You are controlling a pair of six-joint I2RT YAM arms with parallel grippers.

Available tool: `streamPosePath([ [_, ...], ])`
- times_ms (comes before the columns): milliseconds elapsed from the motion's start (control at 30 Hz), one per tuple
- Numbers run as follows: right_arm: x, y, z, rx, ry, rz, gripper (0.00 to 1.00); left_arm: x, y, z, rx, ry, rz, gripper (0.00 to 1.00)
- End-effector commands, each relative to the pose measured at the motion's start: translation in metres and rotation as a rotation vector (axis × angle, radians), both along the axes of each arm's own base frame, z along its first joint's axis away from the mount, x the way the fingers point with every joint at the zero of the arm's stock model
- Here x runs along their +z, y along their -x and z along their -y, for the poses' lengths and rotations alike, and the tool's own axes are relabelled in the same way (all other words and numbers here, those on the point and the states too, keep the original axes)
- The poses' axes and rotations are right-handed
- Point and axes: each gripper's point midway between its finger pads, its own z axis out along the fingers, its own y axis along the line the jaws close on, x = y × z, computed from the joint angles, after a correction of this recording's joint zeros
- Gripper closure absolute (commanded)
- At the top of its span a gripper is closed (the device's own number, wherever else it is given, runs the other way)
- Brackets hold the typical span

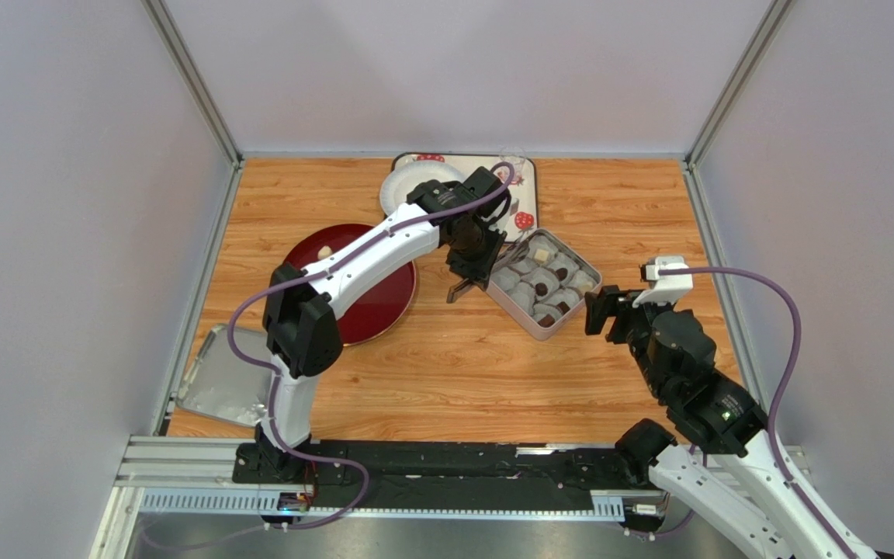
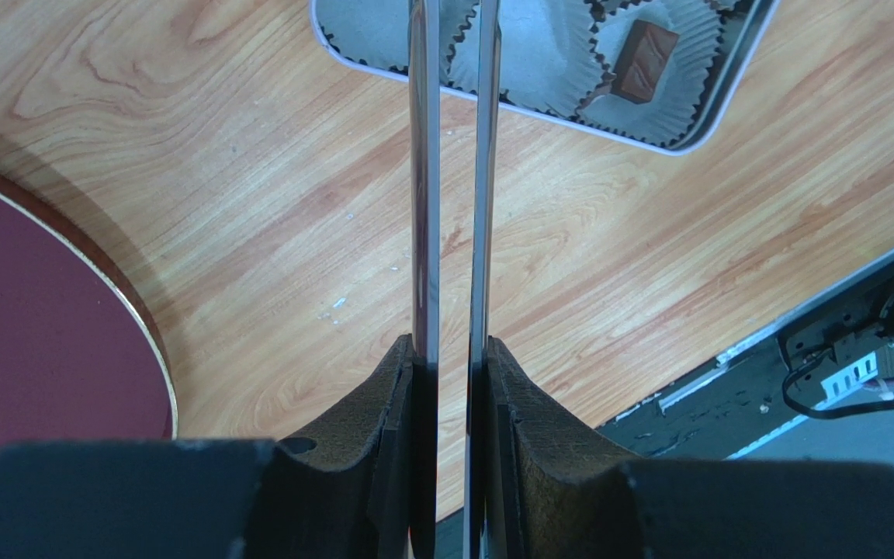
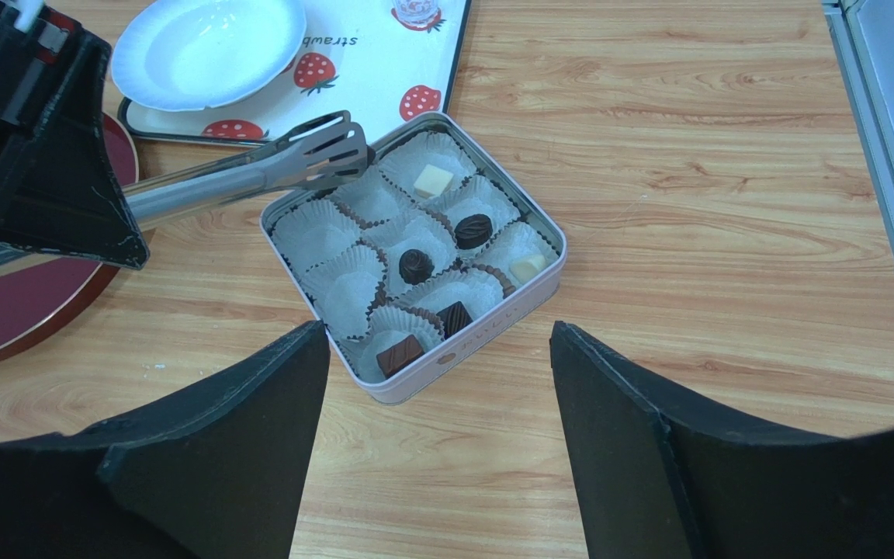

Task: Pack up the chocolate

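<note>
Lab robot cell: grey panel walls (image 1: 67,175) enclose a wooden table (image 1: 463,361)

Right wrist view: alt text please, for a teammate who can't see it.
A square tin of nine paper cups, six holding chocolates, sits on the wooden table. Metal tongs reach over its far-left edge; the open right gripper frames the foreground.

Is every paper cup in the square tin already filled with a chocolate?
No, three paper cups on the left side of the square tin are empty; only six hold chocolate.
</note>
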Motion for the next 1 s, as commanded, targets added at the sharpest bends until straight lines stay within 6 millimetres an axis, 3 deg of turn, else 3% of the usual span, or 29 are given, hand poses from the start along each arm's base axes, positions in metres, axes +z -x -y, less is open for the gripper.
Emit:
streamPosePath([
  [0,0.013,-0.002,0.001,-0.017,-0.041,0.043,0.26,0.007,-0.007,0.007,-0.013,0.013,0.028,0.73],
  [333,0.013,-0.001,0.002,-0.019,-0.037,0.044,0.26,-0.007,-0.013,0.011,-0.011,-0.008,0.020,0.71],
  [467,0.013,-0.001,0.002,-0.021,-0.037,0.043,0.26,-0.010,-0.013,0.011,-0.011,-0.018,0.015,0.66],
  [967,0.012,-0.001,0.002,-0.018,-0.034,0.039,0.26,-0.005,-0.014,0.014,-0.009,0.002,0.017,0.61],
])
